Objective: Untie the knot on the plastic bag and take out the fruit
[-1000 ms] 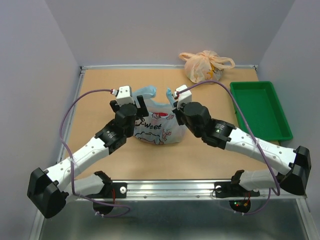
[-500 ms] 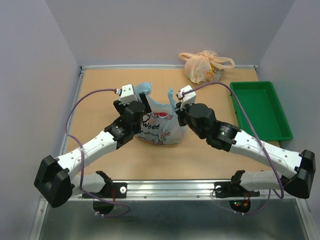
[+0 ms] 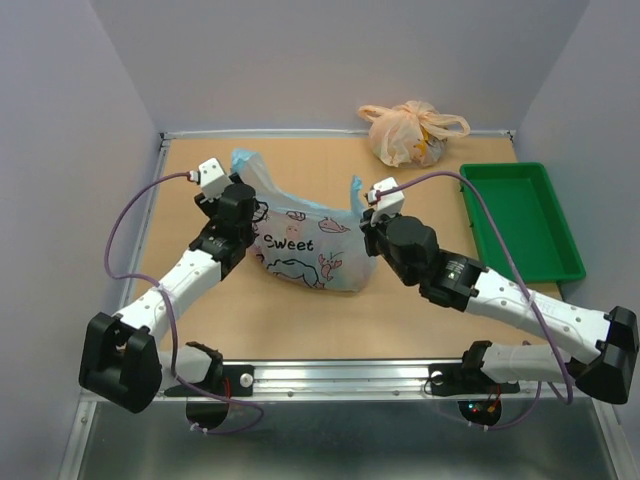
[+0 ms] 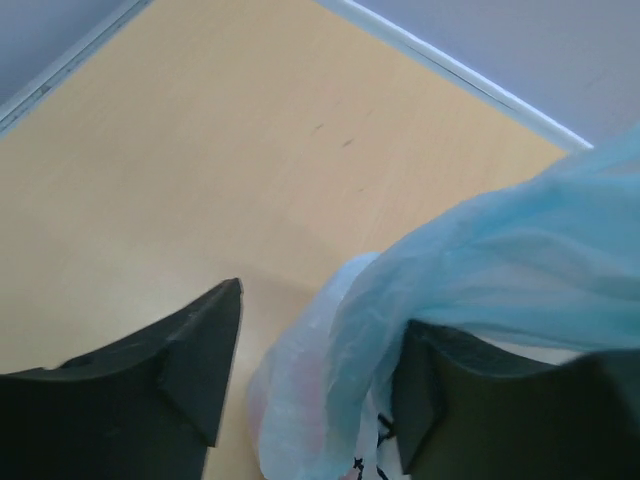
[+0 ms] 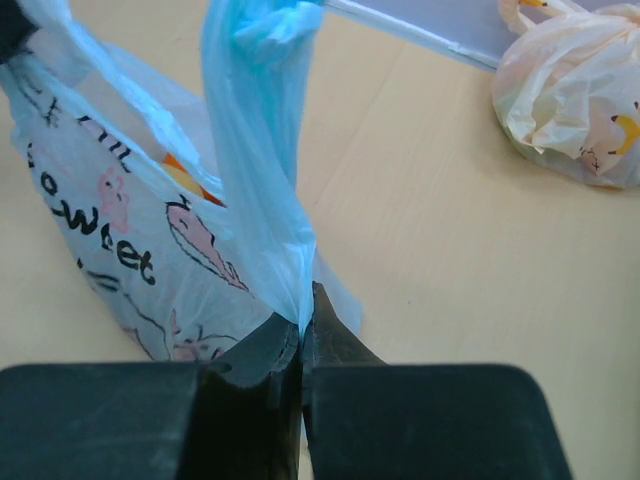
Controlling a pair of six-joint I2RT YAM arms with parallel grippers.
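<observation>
**Status: Light Blue Bag Spread Between Both Grippers**

1. Right gripper [image 5: 302, 335]: at the lower centre of the right wrist view, both fingers are clenched on a narrow strip of the light blue translucent plastic bag [image 5: 120, 220]. The strip rises to a crumpled twist [image 5: 272, 22] at the upper edge. In the top view this gripper [image 3: 364, 218] sits at the bag's right end.

2. Left gripper [image 4: 320, 320]: the fingers stand apart. Blue film is draped over the right-hand finger [image 4: 470, 400] and touches it; the left-hand finger [image 4: 150, 390] is clear of the film. In the top view this gripper [image 3: 250, 207] sits at the bag's left end.

3. Plastic bag [image 3: 300, 245]: it lies at the centre of the tan wooden table [image 3: 400, 310], printed side up. Its two handles stand well apart.

4. Fruit [image 5: 182, 166]: only an orange patch shows in the bag's open mouth.

5. A green rectangular plastic tray [image 3: 520, 220] is at the right.

6. A tied peach-orange plastic bag [image 3: 410, 132] lies at the upper right, well apart from the blue bag.
</observation>
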